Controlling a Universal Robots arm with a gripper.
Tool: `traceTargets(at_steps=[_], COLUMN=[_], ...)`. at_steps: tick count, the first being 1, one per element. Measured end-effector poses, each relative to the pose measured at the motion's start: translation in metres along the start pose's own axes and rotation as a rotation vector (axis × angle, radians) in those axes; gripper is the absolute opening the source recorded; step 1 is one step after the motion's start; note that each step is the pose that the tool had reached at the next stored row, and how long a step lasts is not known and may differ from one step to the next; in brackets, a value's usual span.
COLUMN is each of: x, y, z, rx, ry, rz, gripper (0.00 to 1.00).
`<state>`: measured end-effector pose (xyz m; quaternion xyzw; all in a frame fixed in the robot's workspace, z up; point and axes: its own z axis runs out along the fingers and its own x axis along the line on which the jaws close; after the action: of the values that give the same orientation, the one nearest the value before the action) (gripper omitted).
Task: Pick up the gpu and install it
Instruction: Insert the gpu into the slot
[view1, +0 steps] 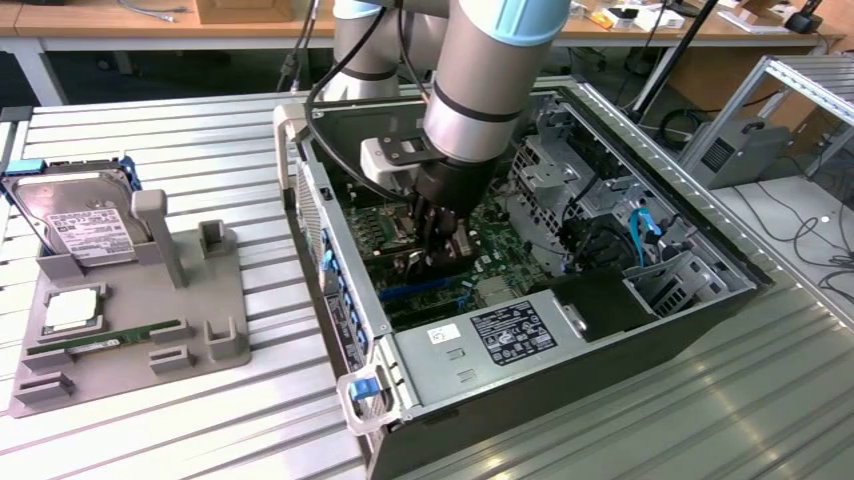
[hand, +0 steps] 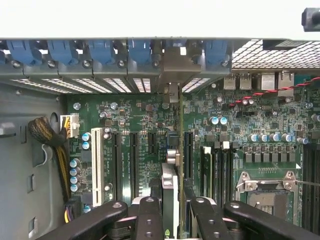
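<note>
Gripper (hand: 171, 212) clamps the gpu (hand: 172, 150) edge-on, at centre frame in the exterior view, inside the open computer case (view1: 441, 375). The card stands upright over the motherboard (hand: 135, 125), seemingly in a slot, its bracket at the case's rear wall.

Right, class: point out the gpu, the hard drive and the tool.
gpu (hand: 172, 130): wrist view, top edge of the card.
hard drive (view1: 78, 215): exterior view, its lid.
tool (view1: 434, 240): exterior view, between fingertips.

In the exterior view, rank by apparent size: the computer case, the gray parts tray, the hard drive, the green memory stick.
1. Computer case
2. Gray parts tray
3. Hard drive
4. Green memory stick, a thin strip lying in the tray
</note>
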<state>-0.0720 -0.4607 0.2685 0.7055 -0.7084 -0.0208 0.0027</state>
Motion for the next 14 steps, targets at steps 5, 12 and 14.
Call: traceTargets(at_steps=[5, 12, 14], x=[0.0000, -0.0001, 0.0000], y=[-0.0001, -0.0016, -0.0060], z=[0.0026, -0.0003, -0.0004], rx=[0.0000, 0.0001, -0.0010], ry=[0.0000, -0.0001, -0.0004], rz=[0.000, 0.000, 0.000], gripper=[0.27, 0.27, 0.27])
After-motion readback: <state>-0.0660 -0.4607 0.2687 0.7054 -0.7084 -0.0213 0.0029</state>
